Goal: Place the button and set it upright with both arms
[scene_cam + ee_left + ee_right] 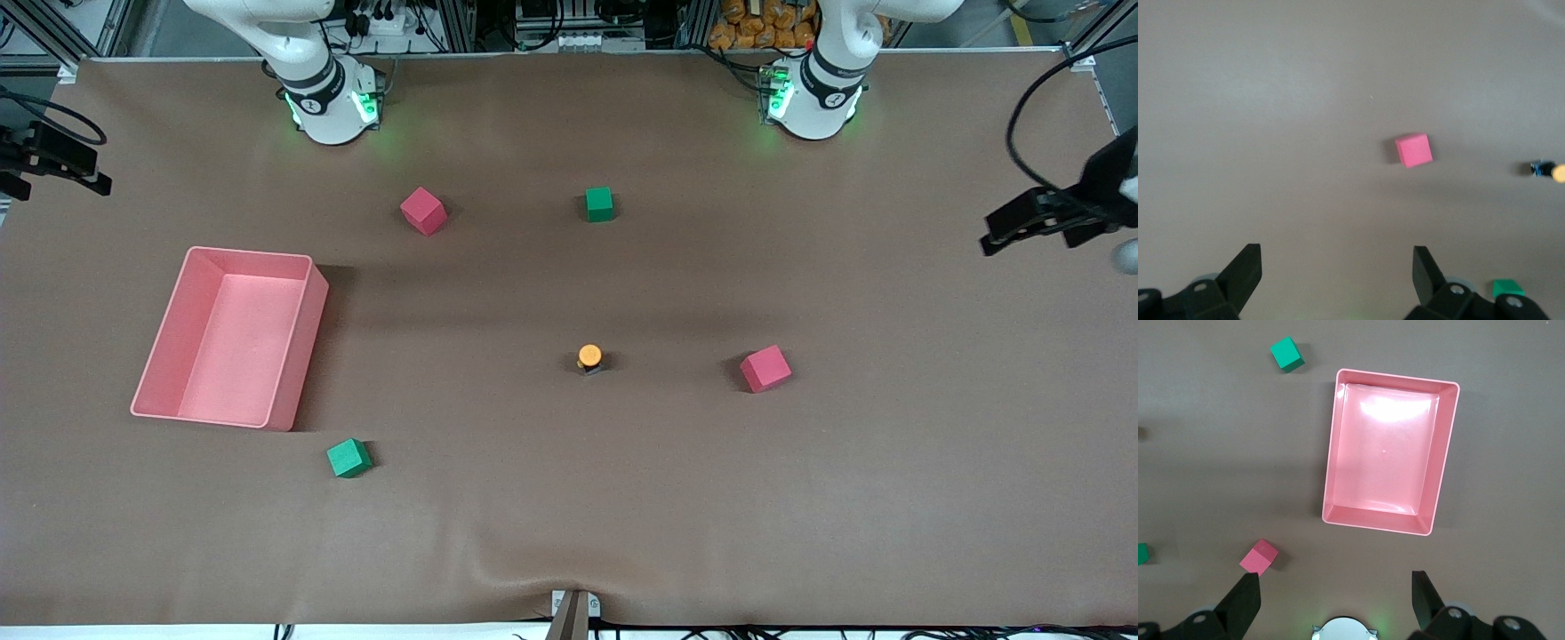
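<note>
The button stands upright in the middle of the table, orange cap up on its black body. It also shows in the left wrist view, small near the picture's edge. Both arms rise from their green-lit bases and leave the front view, but both grippers show at its side edges. My left gripper is open and empty, high over bare table between its base and a red cube. My right gripper is open and empty, high over the table by its own base.
A pink bin sits toward the right arm's end. One red cube lies beside the button, another near the right base. Green cubes lie at mid-table and near the bin. My black grippers overhang both ends.
</note>
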Robot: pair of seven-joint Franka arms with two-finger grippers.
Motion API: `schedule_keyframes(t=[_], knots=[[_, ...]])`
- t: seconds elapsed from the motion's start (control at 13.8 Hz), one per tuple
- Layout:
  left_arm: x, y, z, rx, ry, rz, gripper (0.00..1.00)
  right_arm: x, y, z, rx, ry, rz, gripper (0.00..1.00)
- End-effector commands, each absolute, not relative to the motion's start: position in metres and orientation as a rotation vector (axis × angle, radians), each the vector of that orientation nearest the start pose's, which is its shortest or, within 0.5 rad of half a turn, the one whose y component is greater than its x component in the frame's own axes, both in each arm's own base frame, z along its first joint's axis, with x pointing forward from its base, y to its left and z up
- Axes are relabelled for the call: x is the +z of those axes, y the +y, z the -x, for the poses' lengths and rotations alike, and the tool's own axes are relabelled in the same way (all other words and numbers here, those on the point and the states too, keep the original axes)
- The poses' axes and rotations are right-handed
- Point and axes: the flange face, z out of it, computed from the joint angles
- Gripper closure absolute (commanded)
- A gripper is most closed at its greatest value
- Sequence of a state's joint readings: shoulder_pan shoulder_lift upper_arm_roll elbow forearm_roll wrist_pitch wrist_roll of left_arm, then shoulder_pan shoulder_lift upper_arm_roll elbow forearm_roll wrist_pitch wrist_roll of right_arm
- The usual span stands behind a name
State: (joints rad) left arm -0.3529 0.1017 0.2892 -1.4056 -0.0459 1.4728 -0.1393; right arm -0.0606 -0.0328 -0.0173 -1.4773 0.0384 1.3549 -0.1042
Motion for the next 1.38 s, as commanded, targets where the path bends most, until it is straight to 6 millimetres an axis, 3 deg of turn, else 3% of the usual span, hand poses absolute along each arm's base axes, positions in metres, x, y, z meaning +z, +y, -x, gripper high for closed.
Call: schedule_keyframes(t=[0.0,0.72,1.3], knots=[[0.629,-0.069,-0.571,0.072,-0.057,3.164,0.0,0.671,-0.039,-0.518,0.128,-0.051,3.1,0.0],[0.631,-0.07,-0.573,0.05,-0.055,3.125,0.0,0.669,-0.04,-0.519,0.133,-0.046,3.099,0.0],[0.655,-0.058,-0.568,-0.019,-0.062,3.151,0.0,0.669,-0.041,-0.519,0.133,-0.044,3.099,0.0]])
